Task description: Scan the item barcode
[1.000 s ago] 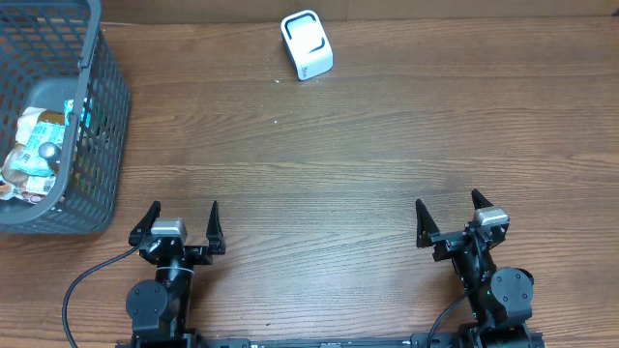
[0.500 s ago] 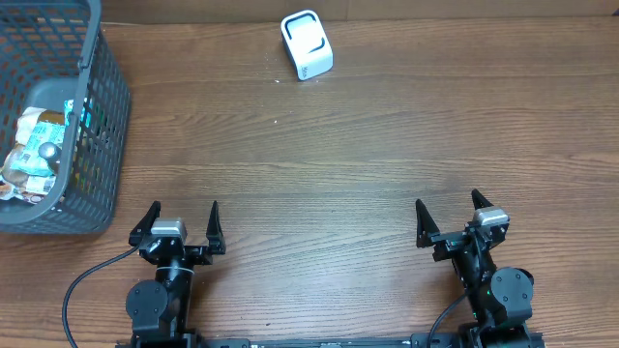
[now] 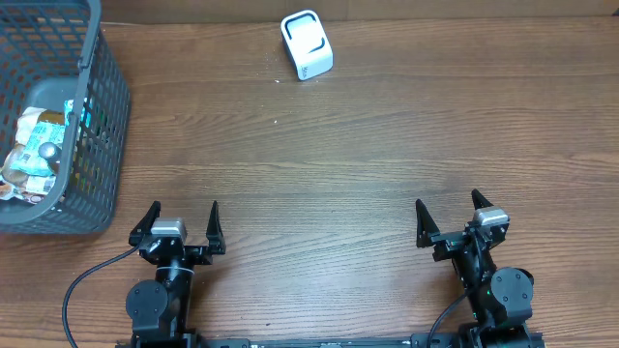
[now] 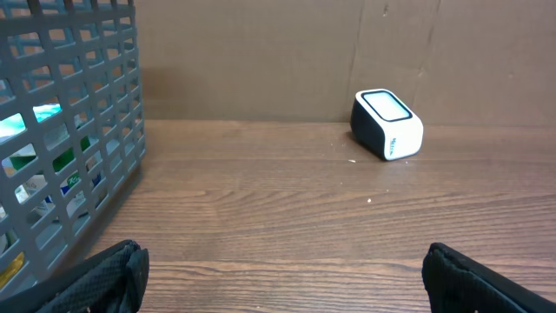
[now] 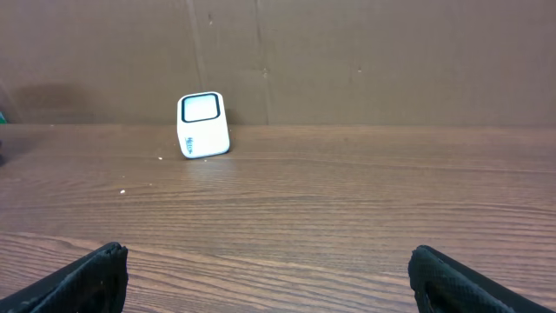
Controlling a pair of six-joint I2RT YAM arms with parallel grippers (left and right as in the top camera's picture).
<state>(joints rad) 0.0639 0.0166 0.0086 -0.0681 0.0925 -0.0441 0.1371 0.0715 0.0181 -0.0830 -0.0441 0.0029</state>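
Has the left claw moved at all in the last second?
No. The left claw sits in the same spot relative to the gray basket in the overhead view, open and empty.

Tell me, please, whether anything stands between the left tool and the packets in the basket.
Yes: the mesh side wall of the grey basket stands between the left tool and the packets, which lie inside. Only the open top appears to give access.

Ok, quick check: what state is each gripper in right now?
Left gripper: open, holding nothing.
Right gripper: open, holding nothing.
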